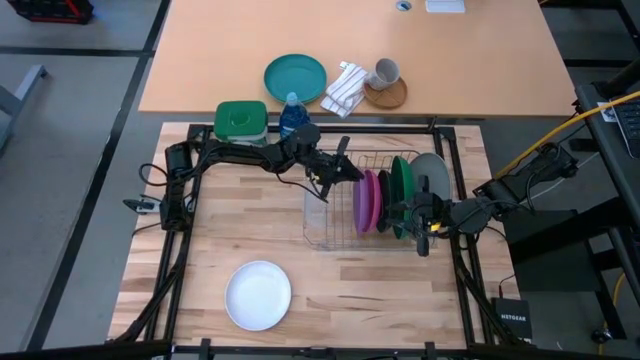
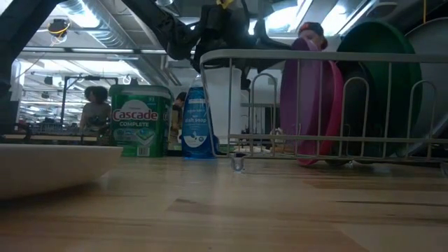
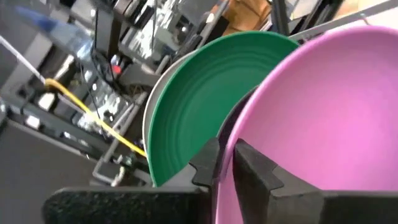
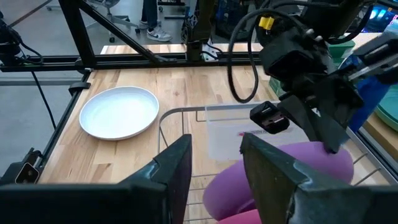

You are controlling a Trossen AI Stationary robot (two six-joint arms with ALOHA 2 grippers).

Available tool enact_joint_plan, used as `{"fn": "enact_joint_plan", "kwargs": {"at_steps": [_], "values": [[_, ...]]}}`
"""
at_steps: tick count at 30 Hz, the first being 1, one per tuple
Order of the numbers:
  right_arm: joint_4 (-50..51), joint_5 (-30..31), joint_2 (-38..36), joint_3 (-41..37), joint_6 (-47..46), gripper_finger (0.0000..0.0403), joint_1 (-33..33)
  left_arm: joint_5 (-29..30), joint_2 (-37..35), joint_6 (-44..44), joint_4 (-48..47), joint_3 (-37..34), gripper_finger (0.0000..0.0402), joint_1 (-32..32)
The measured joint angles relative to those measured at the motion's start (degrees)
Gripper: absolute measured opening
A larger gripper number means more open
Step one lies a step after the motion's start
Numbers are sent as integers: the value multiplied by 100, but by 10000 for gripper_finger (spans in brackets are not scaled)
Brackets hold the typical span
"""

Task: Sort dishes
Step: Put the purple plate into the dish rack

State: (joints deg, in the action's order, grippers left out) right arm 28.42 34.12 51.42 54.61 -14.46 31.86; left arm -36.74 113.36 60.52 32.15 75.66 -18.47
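Observation:
A wire dish rack (image 1: 335,215) stands right of the table's middle. Upright in it are a purple plate, a magenta-pink plate (image 1: 364,200), a dark grey one behind it, a green plate (image 1: 402,188) and a light grey plate (image 1: 432,172), their lower rims between the wires. A white plate (image 1: 258,295) lies flat near the front left. My left gripper (image 1: 350,172) reaches level from the left to the purple plate's far rim and is shut on it. My right gripper (image 1: 424,228) hangs open at the rack's near right side, touching nothing. My left gripper pinches the purple plate's rim (image 3: 225,155) between its two fingers, one finger (image 3: 252,171) on the plate's face and the other (image 3: 205,165) behind it. The fingers come level from the table's left. The plate stands upright in the rack (image 2: 329,150) on its lower rim.
A green-lidded tub (image 1: 241,120) and a blue soap bottle (image 1: 291,112) stand at the far edge, left of the rack. On the tan table beyond are a teal plate (image 1: 295,77), a striped towel (image 1: 345,88) and a mug (image 1: 386,72). People show in the room behind.

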Motion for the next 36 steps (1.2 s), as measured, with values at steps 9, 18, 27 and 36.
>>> {"fn": "enact_joint_plan", "kwargs": {"at_steps": [9, 18, 27, 36], "values": [[-1, 1, 0, 0, -2, 147, 0, 147, 0, -1125, -31, 0, 88, 16], [-1, -1, 0, 0, -20, 147, 0, 158, 0, -1563, -227, 0, 101, 192], [-6, -11, 0, 0, -22, 147, 0, 305, 0, -1644, -586, 4, 106, 348], [-6, -21, 0, 0, -26, 147, 1, 659, 0, -2281, -639, 4, 107, 287]]}}
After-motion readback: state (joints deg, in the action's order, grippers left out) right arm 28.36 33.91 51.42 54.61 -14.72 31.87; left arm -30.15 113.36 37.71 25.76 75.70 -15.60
